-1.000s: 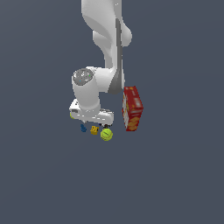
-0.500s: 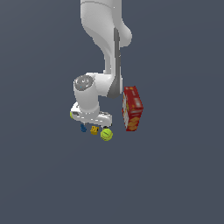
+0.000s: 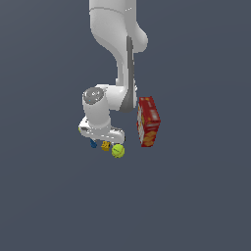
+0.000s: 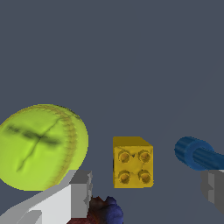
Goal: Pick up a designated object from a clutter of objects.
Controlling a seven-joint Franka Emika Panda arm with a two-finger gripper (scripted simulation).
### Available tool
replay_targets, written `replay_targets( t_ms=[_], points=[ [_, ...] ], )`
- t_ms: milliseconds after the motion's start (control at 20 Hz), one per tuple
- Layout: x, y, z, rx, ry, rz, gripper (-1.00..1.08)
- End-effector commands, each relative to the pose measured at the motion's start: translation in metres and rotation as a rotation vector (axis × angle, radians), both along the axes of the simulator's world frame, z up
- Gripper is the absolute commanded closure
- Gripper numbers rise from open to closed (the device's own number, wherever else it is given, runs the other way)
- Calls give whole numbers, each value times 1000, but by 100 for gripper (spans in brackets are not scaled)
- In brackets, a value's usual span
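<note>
Where the white Franka arm bends down over the dark grey floor (image 3: 49, 196), its gripper (image 4: 146, 192) hangs low above the clutter with the jaws spread wide and nothing between them but the yellow toy brick (image 4: 132, 162); the brick sits in the gap, four round studs on its top face, touching neither finger; one grey fingertip (image 4: 81, 192) stands beside it on the tennis-ball side, the other fingertip (image 4: 213, 188) stands well off on the blue side. A yellow-green tennis ball (image 4: 41, 146) lies near the brick and just beside the first fingertip, dark seam lines across its surface; whether ball and fingertip touch cannot be told. A blue cylindrical piece (image 4: 197, 153) lies on the brick's other side, next to the second fingertip. A small dark item in red and blue (image 4: 105, 210) shows partly behind the first fingertip, close to the brick's lower edge; its shape is too hidden to name.

In the exterior view the gripper (image 3: 100, 135) is low over three small things in a row: the blue piece (image 3: 93, 144) toward the exterior view's left, the brick (image 3: 105, 145) in the middle, the tennis ball (image 3: 117, 151) toward the exterior view's right; a tall red cracker box (image 3: 148, 121) stands upright, apart from them, further to the exterior view's right, beside the arm.
</note>
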State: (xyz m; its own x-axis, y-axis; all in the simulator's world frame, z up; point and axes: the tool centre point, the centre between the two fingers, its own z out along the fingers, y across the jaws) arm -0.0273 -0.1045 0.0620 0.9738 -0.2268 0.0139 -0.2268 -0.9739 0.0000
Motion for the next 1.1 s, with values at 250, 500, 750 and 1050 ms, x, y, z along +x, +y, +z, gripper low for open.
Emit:
replay_targets(
  t_ms=[250, 500, 750, 1050],
  points=[
    [-5, 4, -36, 3, 14, 5, -92],
    [-4, 4, -40, 3, 14, 5, 108],
    [-4, 4, -40, 3, 14, 5, 108],
    [16, -6, -14, -9, -46, -5, 108]
  ],
)
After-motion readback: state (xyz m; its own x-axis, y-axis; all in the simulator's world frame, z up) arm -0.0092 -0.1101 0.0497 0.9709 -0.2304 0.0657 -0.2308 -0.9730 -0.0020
